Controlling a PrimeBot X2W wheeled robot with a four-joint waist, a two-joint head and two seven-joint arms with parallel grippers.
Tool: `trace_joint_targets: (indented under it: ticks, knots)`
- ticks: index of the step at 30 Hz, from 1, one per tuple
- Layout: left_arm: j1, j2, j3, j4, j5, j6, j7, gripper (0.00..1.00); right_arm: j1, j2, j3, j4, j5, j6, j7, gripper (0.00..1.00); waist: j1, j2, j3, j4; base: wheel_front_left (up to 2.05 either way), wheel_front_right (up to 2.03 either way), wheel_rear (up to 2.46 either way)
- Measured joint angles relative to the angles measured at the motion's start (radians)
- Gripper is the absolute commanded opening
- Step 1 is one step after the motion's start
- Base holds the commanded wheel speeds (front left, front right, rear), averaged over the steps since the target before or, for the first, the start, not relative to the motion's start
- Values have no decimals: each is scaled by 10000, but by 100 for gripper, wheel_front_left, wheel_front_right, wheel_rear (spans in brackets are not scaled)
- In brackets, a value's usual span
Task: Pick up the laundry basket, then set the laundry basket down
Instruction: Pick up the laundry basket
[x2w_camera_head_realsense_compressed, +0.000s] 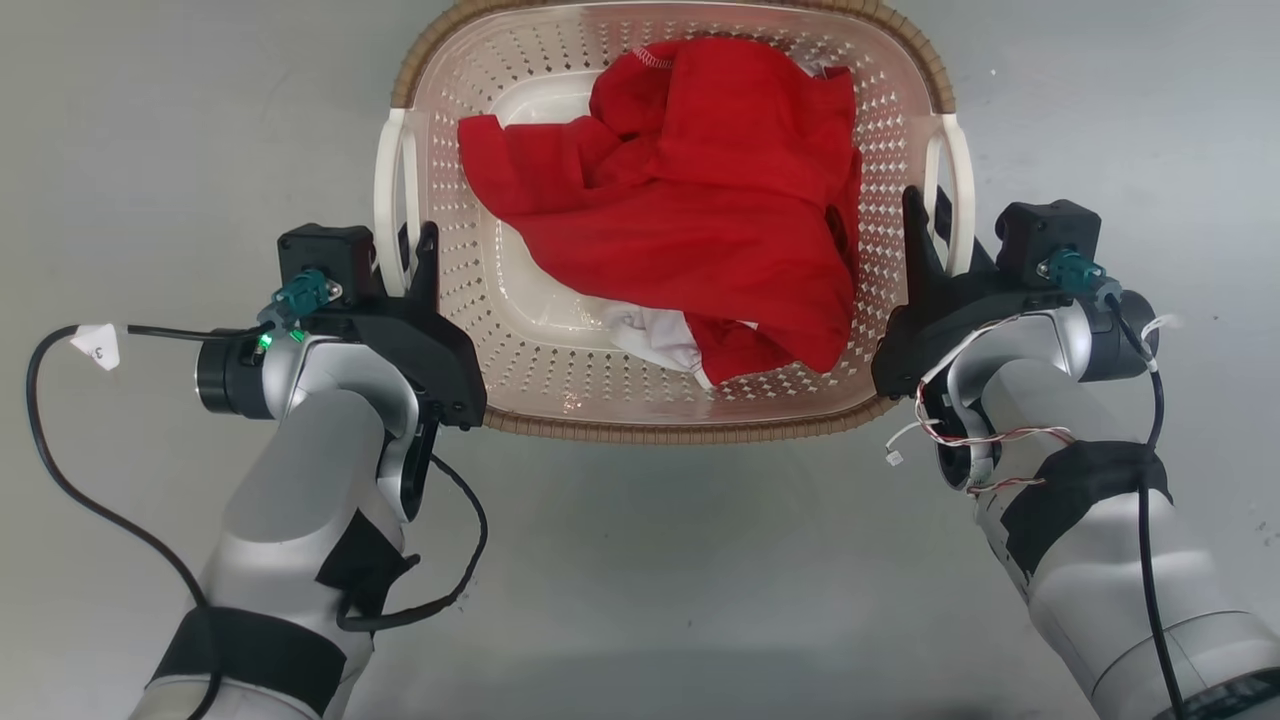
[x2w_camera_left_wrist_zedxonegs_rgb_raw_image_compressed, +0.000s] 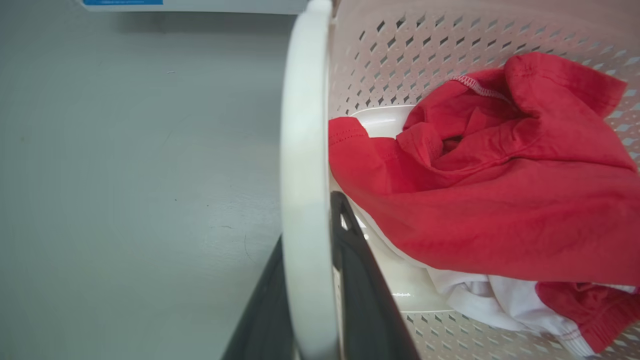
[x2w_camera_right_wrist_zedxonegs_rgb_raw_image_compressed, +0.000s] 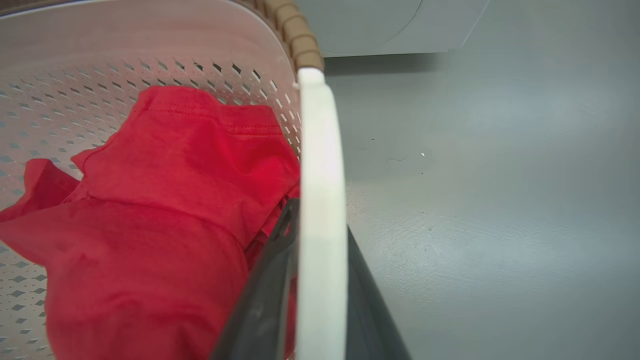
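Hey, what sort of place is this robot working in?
Likely a laundry area: a laundry basket holds a red garment, the floor is plain grey, and a white panel beyond may be a washing machine's.

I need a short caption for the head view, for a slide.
Left tool and right tool grip the side handles of the laundry basket holding red clothing.
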Motion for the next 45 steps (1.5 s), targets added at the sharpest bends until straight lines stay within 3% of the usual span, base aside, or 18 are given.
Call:
trace_joint_targets:
  ticks: [22,45]
  knots:
    - [1056,2,-895,894,-746,77,-190,0,1348,13,1375,232,1421,-128,19,0,-2,0,-2131,-142,0,0,0]
    - [3719,71,-2466,1110,-1912,117,934,0,4150,15,3193,194,3225,-307,1430,0,-3,-2,-5373,-281,0,0,0]
